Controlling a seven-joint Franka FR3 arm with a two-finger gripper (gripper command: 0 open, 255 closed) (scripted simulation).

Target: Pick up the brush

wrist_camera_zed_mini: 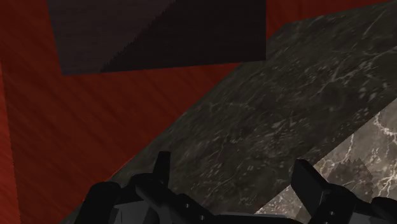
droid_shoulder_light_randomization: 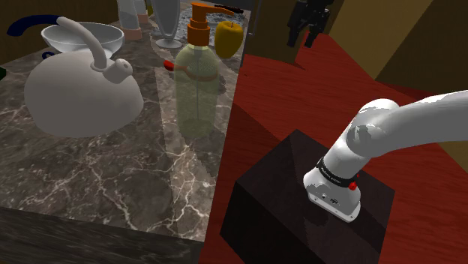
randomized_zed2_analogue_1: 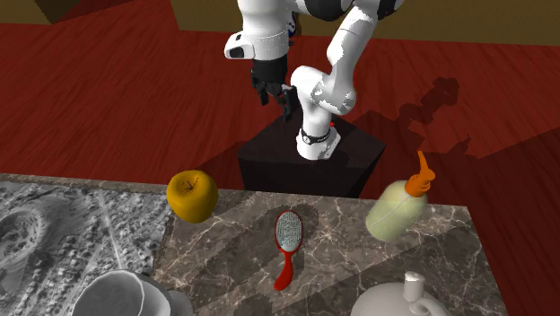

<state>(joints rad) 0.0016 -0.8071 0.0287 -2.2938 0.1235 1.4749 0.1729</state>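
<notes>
Red brush (randomized_zed2_analogue_1: 287, 246): lies flat on the dark marbled worktop (randomized_zed2_analogue_1: 350, 269), its oval head with a grey bristle pad towards the stand-side edge and its handle towards the second exterior view's lower edge.
Brush in the shoulder view: a red end (droid_shoulder_light_randomization: 169, 66) peeks out at the shoulder view's left of the bottle, low on the stone.
Brush's neighbours: it sits between a yellow fruit (randomized_zed2_analogue_1: 191, 196) at the second exterior view's left and a pale green bottle (randomized_zed2_analogue_1: 395, 212) with an orange pump at its right, touching neither.
Kettle: a pale grey kettle (droid_shoulder_light_randomization: 82, 96) stands on the worktop near the bottle, with a white bowl (droid_shoulder_light_randomization: 82, 37) just behind it in the shoulder view.
Hand: the black hand (randomized_zed2_analogue_1: 276, 95) hangs in the air off the worktop, above the stand and red floor, well apart from the brush.
Hand's state: the wrist view shows the two fingers (wrist_camera_zed_mini: 162, 168) spread wide with nothing between them; beyond them are the worktop's edge and red floor (wrist_camera_zed_mini: 76, 127).
Stand: a dark box (randomized_zed2_analogue_1: 310, 169) on the red floor just beside the worktop, carrying the white arm (randomized_zed2_analogue_1: 323, 85).
</notes>
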